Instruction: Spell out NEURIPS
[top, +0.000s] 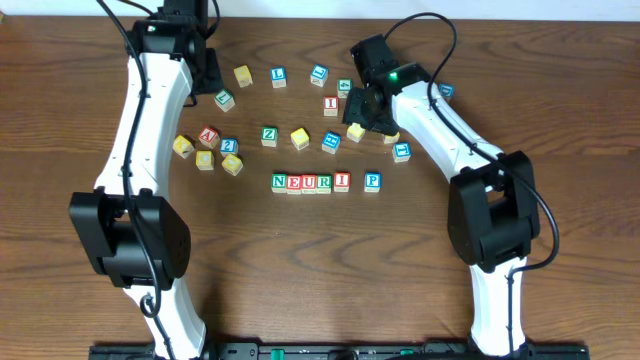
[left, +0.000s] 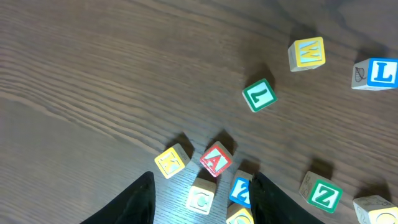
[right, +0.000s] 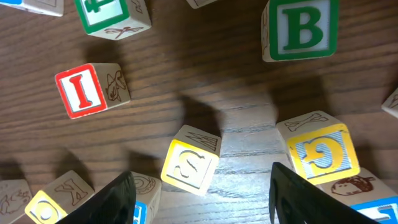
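While my right gripper (right: 202, 190) hangs open, the small yellow-faced wooden S cube (right: 189, 165) sits below its jaw gap, offset toward nine o'clock; this arm is nearer.

Painted letters run green N (top: 279, 181), red E (top: 294, 182), red U (top: 309, 182), green R (top: 324, 182), red I (top: 342, 181), blue P (top: 372, 181).

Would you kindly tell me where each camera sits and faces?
Overhead: above the table, facing down at a slant; shows left arm, right arm.
Left wrist: on its arm, faces down past the left gripper onto the red A cube.
Right wrist: likewise, past the right gripper onto the yellow S cube.
Shared: overhead also shows both cubes.
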